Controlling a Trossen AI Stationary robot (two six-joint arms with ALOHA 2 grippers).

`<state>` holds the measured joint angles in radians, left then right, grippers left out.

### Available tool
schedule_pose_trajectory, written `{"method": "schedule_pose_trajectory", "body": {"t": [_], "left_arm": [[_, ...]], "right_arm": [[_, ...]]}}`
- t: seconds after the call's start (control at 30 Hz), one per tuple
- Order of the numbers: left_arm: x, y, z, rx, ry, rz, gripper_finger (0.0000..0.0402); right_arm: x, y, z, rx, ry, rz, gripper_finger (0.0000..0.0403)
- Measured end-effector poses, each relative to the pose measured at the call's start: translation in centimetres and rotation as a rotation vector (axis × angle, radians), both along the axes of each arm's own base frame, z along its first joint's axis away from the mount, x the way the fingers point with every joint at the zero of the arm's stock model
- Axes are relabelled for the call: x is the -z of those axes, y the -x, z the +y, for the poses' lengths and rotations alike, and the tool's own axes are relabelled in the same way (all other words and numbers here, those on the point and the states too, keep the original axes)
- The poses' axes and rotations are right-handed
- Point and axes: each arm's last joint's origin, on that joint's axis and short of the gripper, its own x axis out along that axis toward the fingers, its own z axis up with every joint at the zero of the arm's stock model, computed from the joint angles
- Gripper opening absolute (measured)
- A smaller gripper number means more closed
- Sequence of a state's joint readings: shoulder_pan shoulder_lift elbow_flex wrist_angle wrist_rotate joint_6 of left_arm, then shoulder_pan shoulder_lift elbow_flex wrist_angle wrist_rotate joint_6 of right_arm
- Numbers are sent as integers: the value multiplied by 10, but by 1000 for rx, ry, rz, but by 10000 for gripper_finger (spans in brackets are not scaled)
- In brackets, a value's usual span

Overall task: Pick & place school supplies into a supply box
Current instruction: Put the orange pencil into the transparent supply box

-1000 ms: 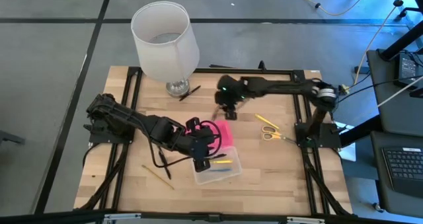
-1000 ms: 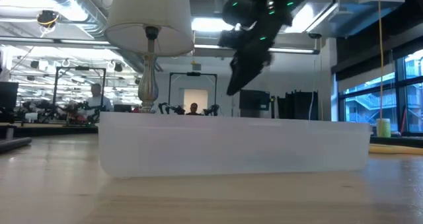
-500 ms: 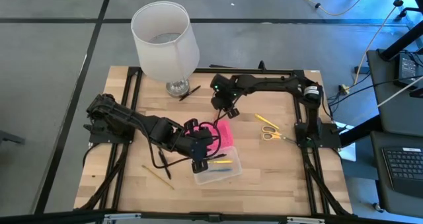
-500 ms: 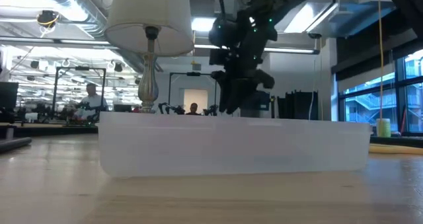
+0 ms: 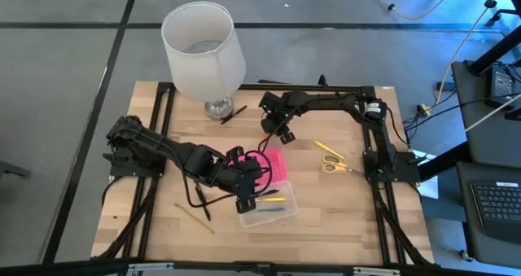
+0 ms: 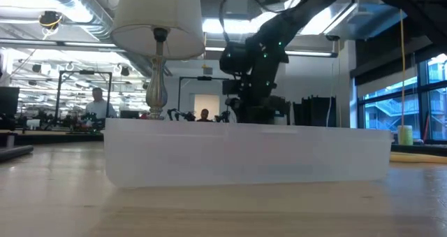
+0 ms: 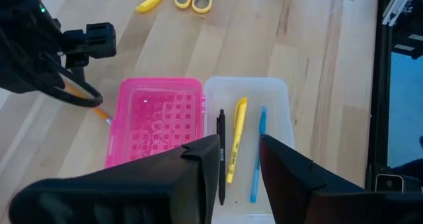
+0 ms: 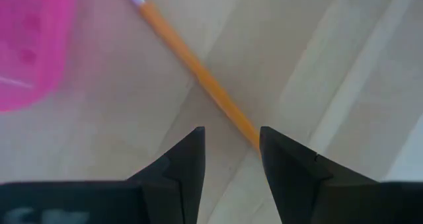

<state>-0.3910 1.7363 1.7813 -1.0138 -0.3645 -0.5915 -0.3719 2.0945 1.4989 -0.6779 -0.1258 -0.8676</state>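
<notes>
The supply box lies open in the middle of the table, its pink lid (image 5: pixel 274 164) flat beside the clear base (image 5: pixel 269 209). A black pen (image 7: pixel 221 154), a yellow pen (image 7: pixel 236 135) and a blue pen (image 7: pixel 258 154) lie in the base. My left gripper (image 7: pixel 234 148) hovers open above the box, holding nothing. My right gripper (image 5: pixel 282 133) points down, open, just beyond the lid's far edge. An orange pencil (image 8: pixel 198 69) lies on the table there. Its near end runs under the right finger (image 8: pixel 291 164) of my right gripper (image 8: pixel 231 135). Whether the finger touches the pencil, I cannot tell.
Yellow-handled scissors (image 5: pixel 332 167) and a yellow pen (image 5: pixel 328 149) lie on the right. A tan pencil (image 5: pixel 194 217) lies near the front left. A black pen (image 5: pixel 234 113) lies by the base of the lamp with the white shade (image 5: pixel 203 46) at the back.
My right gripper has come down toward the table by the lid's far edge, rolling its wrist as it sank. In the low view its fingers are now hidden behind the box wall. The box and the pens have not moved.
</notes>
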Motion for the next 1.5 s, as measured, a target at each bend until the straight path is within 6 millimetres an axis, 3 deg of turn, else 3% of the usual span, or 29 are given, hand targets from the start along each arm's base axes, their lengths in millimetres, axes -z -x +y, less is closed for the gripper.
{"method": "schedule_pose_trajectory", "body": {"t": [0.37,0.57,0.8,1.07,1.5], "left_arm": [[0,0,0,-19,15,-3,99],[0,0,0,-19,14,-3,96],[0,0,0,-22,11,-4,100],[0,0,0,-24,8,-6,96],[0,0,0,-11,-2,-4,95]], "right_arm": [[4,-5,-8,6,20,-44,149],[18,-7,-10,6,-19,4,139],[19,-6,-9,4,-16,15,99],[20,-3,-8,21,6,59,26],[27,11,-4,390,-46,187,4]]}}
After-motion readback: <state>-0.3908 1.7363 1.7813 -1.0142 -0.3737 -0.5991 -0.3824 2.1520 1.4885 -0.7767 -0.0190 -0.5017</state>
